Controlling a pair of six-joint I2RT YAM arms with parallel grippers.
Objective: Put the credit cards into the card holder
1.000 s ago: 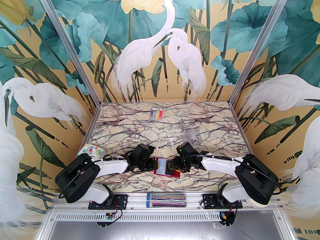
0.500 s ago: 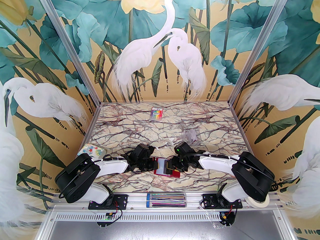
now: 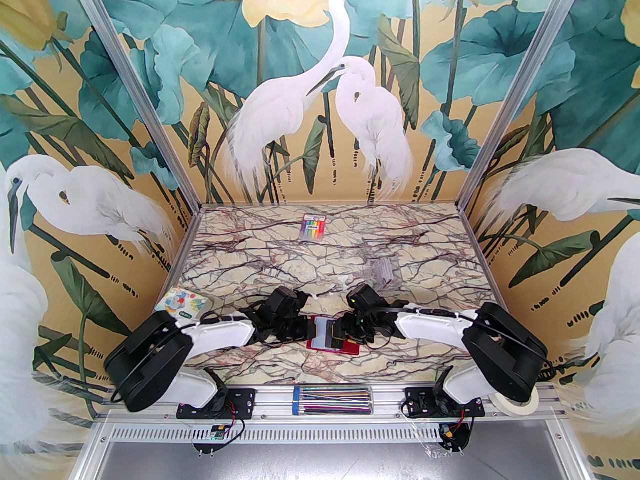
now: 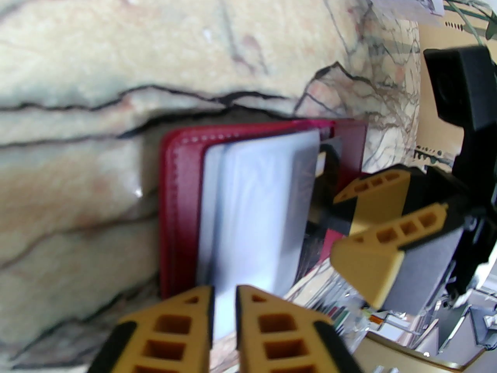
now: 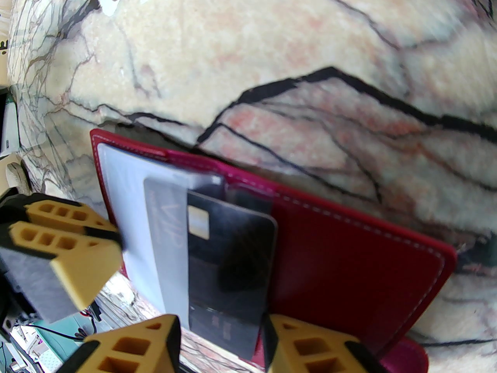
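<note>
Your holder (image 5: 349, 270) lies open on the desk (image 5: 271, 53), with a grey card (image 5: 163, 223) showing through its clear sleeve (image 5: 128, 208). Your right claw (image 5: 223, 321) grips a dark card (image 5: 229, 255) by its long edges, lengthwise front to back, chip end toward the back of the desk. Your left claw (image 4: 224, 291) is barely parted at the sleeve's edge.

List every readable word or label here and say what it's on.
"VIP": on the grey card.
Blurred, unreadable: small print on the dark card.
Too small to read: print on the rainbow-striped pack.
Too small to read: label on the patterned square.
</note>
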